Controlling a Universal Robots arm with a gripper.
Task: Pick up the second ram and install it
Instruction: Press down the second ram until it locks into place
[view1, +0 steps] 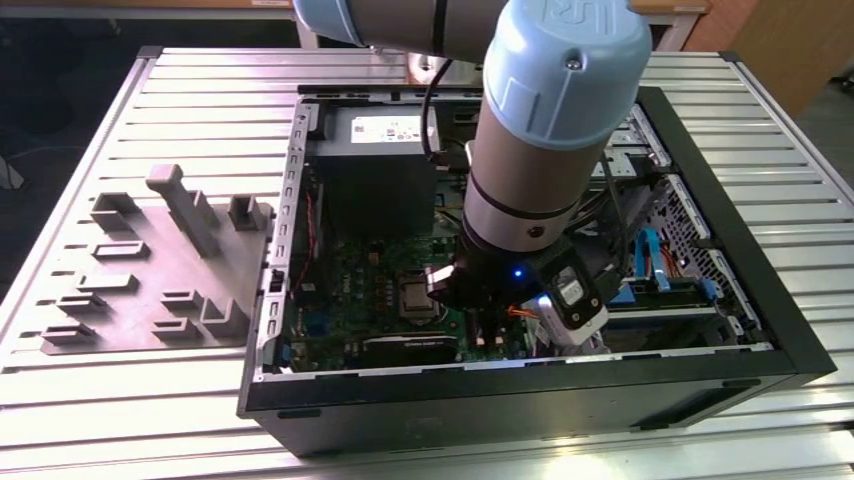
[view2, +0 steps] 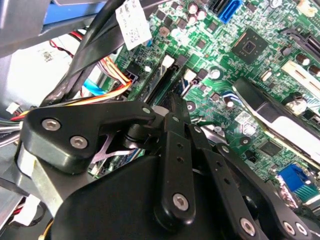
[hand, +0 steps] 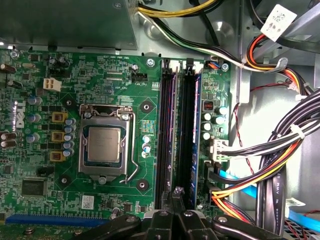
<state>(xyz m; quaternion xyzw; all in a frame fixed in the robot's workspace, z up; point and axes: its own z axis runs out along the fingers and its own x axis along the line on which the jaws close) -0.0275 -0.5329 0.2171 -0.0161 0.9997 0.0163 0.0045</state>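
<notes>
The gripper (hand: 175, 191), clenched on nothing, sits at the memory sockets (hand: 179, 130). A white cable tag (hand: 278, 20) is unreadable. The exterior view's left shows a grey fixture (view1: 147, 270).

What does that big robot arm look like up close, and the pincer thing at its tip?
The arm is a thick silver-grey tube with pale blue caps at its joints. A black cable runs down beside it. Near its wrist a small blue light glows. The pincer is matt black, built of flat linked bars fastened with silver screws.
</notes>
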